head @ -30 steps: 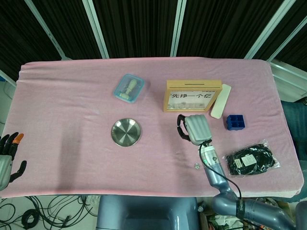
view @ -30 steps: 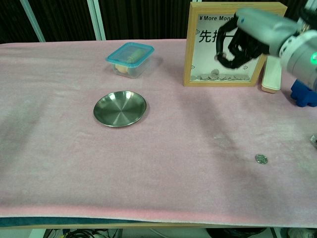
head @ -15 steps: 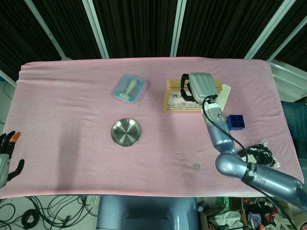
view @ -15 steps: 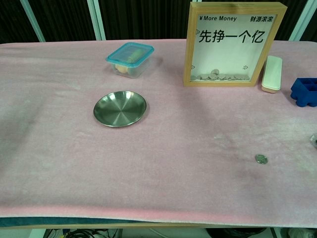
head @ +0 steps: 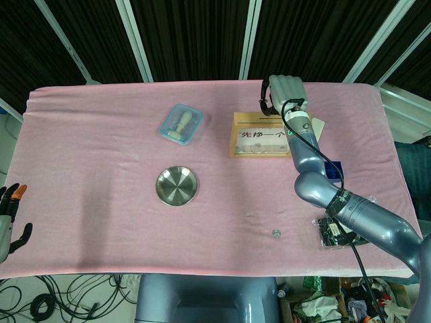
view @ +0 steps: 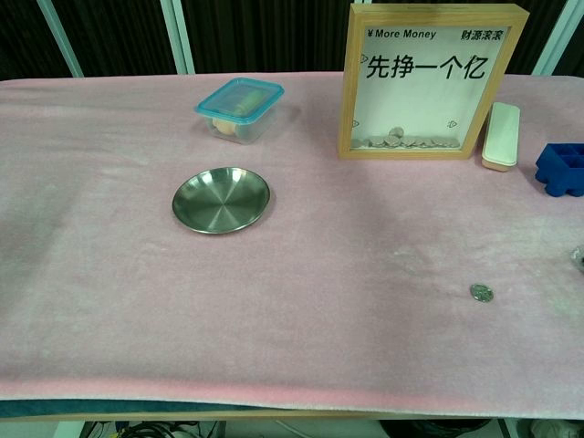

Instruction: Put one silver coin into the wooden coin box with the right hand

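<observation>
Silver coin (view: 481, 292) lies loose on the counter (view: 365, 347); right hand (head: 283, 92), fingers curled, contents unclear, hovers above wooden coin box (view: 432, 80)

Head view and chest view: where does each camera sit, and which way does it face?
Head view: high above the near edge, looking down on the pink table; shows the right hand over the wooden coin box and the left hand at the lower left.
Chest view: low at the near edge, looking across; no arm shows.
Shared: box, steel plate, loose silver coin.
</observation>
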Motion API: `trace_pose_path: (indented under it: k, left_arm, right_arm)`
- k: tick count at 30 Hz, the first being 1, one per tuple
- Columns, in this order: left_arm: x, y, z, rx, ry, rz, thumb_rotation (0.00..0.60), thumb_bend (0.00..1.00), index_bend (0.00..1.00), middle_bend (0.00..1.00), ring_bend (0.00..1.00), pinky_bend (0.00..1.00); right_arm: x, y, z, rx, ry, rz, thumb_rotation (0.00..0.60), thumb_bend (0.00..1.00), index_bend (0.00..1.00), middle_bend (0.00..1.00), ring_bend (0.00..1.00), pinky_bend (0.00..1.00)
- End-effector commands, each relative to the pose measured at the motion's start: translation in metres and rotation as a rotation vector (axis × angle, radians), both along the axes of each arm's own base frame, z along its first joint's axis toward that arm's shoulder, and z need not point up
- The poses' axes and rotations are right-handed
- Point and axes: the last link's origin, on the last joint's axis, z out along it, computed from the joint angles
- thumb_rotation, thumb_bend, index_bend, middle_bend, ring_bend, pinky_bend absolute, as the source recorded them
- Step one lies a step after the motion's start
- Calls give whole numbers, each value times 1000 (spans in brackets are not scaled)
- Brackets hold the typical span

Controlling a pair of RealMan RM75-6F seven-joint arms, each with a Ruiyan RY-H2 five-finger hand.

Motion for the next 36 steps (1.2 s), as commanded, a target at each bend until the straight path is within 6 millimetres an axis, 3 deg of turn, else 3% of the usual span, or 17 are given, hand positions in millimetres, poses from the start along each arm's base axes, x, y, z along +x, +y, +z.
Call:
trace_pose_path:
  k: [1, 13, 36]
  left_arm:
    - [0, 0, 0, -2, 1, 0, 600, 403, 55, 40, 29, 0]
    - [-1, 0, 0, 0, 0, 4, 600, 403, 56, 40, 29, 0]
    - [-1, 1, 1, 10, -1, 3, 600, 403, 56, 40, 29, 0]
  right_arm:
    - [-2, 0, 0, 9, 4, -11, 600, 376, 705, 906, 977, 1000]
    - [-8, 6, 4, 47, -10, -56, 600, 381, 709, 906, 977, 1000]
    - [-23, 11, -8, 98, -9, -57, 600, 396, 709, 906, 977, 1000]
